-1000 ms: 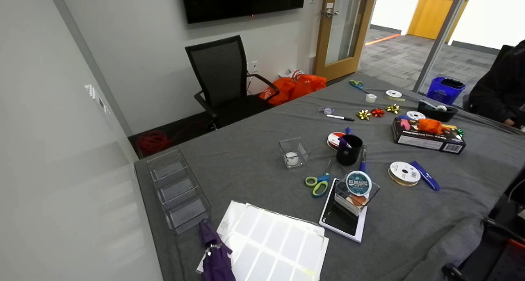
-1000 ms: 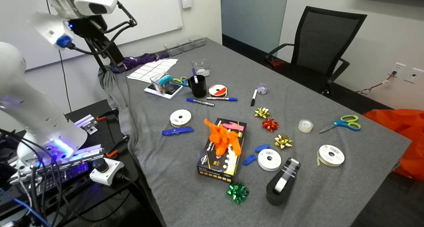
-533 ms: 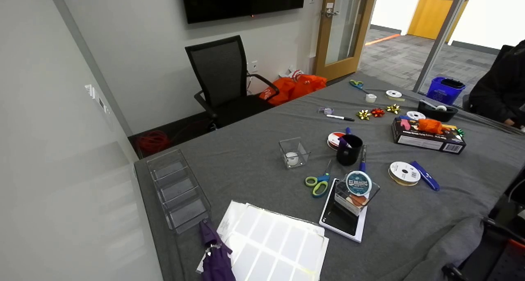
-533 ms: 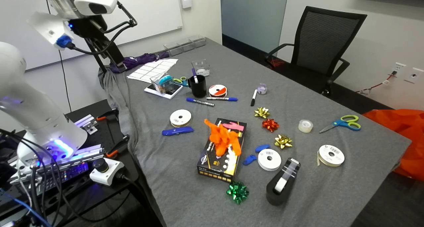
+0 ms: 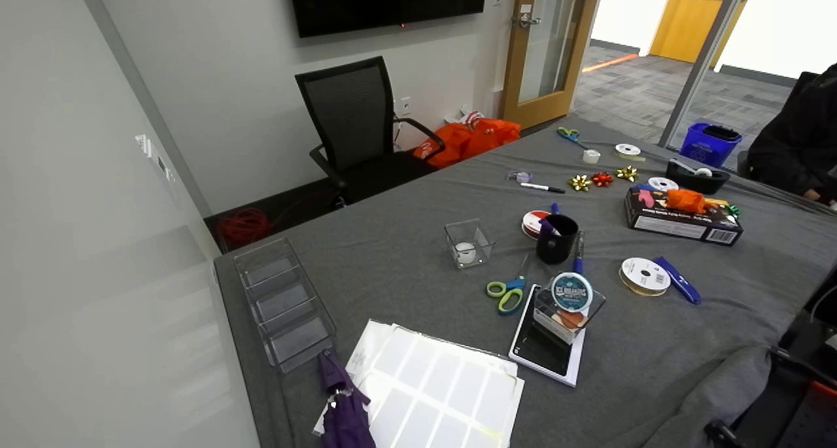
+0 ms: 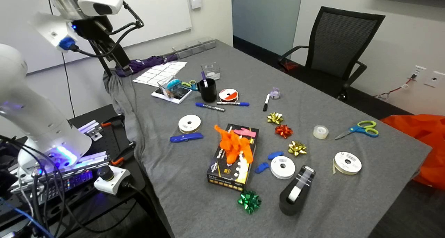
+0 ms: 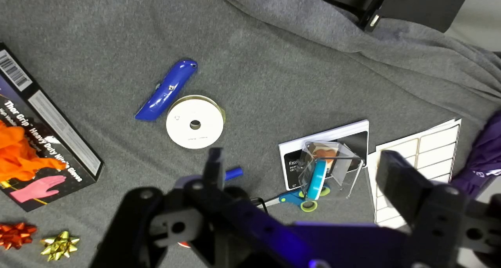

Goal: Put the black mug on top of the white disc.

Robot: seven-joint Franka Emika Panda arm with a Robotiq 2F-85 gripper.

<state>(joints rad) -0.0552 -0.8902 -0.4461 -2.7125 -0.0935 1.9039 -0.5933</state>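
The black mug (image 5: 553,246) stands upright on the grey cloth with a purple pen in it; it also shows in an exterior view (image 6: 208,92). In the wrist view the mug is mostly or fully hidden behind the gripper. A white disc, the flat face of a ribbon spool (image 5: 645,275), lies near the blue box cutter. It shows in an exterior view (image 6: 189,122) and in the wrist view (image 7: 195,123). My gripper (image 7: 304,158) is open with nothing between its fingers. In an exterior view the gripper (image 6: 118,72) hangs above the near side of the table, apart from mug and spool.
Markers (image 6: 210,107), a red-and-white spool (image 6: 228,95) and scissors (image 5: 507,291) lie close around the mug. A clear box with a mint tin (image 5: 571,293) stands on a white-edged tablet-like box (image 5: 569,369). The blue cutter (image 7: 168,90) borders the white spool. A glove box (image 6: 233,158) lies beyond.
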